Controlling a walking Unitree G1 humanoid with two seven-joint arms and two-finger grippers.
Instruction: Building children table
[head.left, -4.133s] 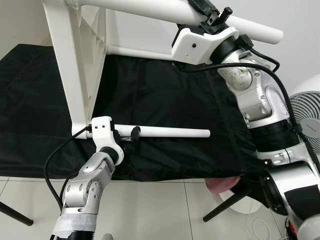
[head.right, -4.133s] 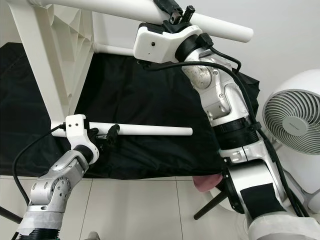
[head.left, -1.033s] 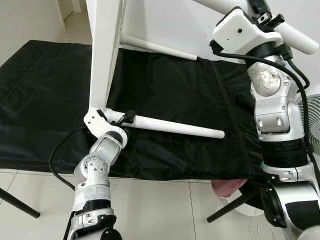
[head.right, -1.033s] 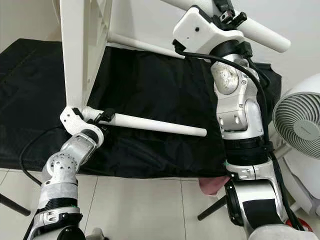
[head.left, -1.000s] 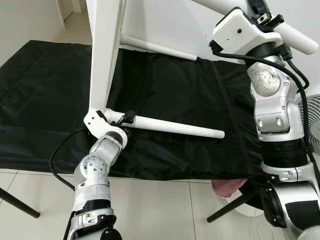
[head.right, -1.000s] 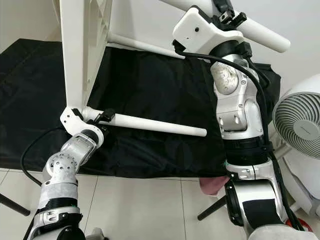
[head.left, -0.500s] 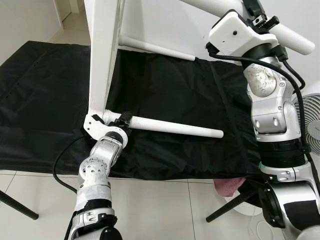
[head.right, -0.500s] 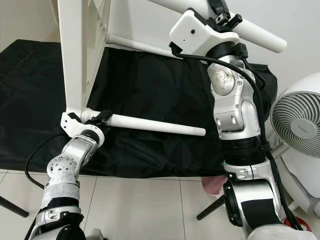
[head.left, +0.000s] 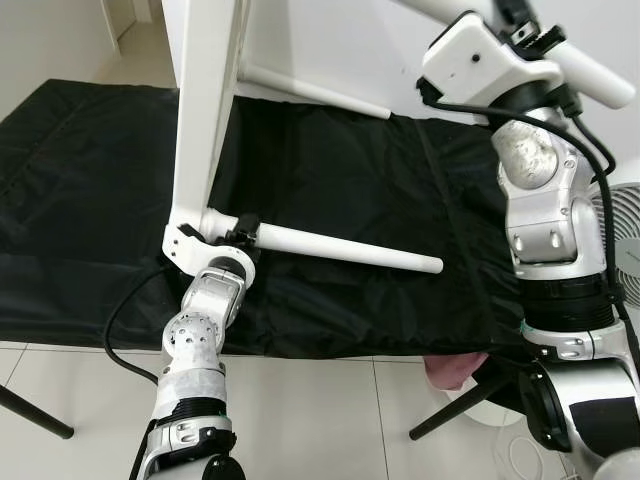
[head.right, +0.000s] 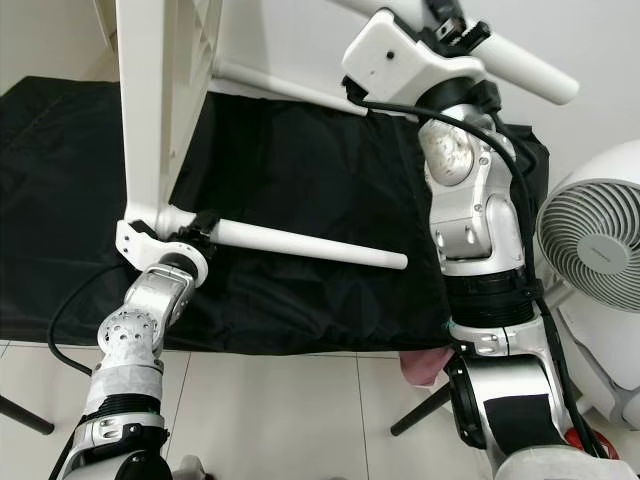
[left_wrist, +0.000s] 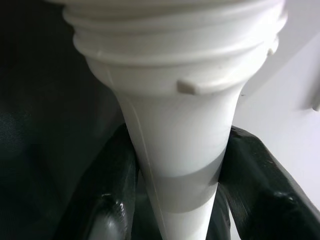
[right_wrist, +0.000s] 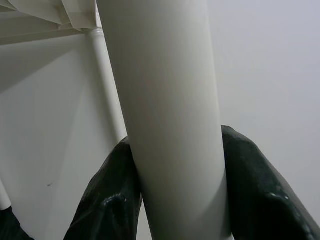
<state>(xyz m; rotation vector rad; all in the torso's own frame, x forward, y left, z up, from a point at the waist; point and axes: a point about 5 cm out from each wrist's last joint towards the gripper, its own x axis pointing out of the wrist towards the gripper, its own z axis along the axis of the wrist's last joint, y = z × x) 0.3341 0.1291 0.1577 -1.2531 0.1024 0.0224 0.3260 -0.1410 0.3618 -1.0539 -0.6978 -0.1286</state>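
White children's table top (head.left: 205, 110) stands on edge at the left of the scene over a black sheet (head.left: 330, 180) spread on a work table; near leg (head.left: 345, 248) sticks out to the right from the top's low corner, its threaded collar end seen close up in the left wrist view, apparently at the socket; left tool (head.left: 243, 237) is clamped on that leg right by the collar, fingers (left_wrist: 107, 200) pressed against both sides of the shaft; right tool (head.right: 452, 28) is closed around the upper leg (head.right: 520, 68) at top right, pads (right_wrist: 112, 200) snug against the tube in the right wrist view; a far leg (head.left: 315, 92) pokes out behind. Risks, as judgement: if the near leg's thread is not squarely started, turning could cross-thread it or the leg could drop out onto the sheet; left grip sits at the collar with the long free end unsupported, so the leg may sag and bind; the top balances on edge with only leg grips steadying it, so a slip of the right tool on the smooth tube could let it tip or swing. Hard to tell: whether the thread is engaged at all, socket hidden by the left wrist; top of the table and the upper leg's joint cut off by the frame; right tool's fingertips mostly out of frame in the eye views; fan (head.right: 590, 240) at right partly cut off; pink thing (head.left: 455, 368) under the sheet's near edge unidentifiable.
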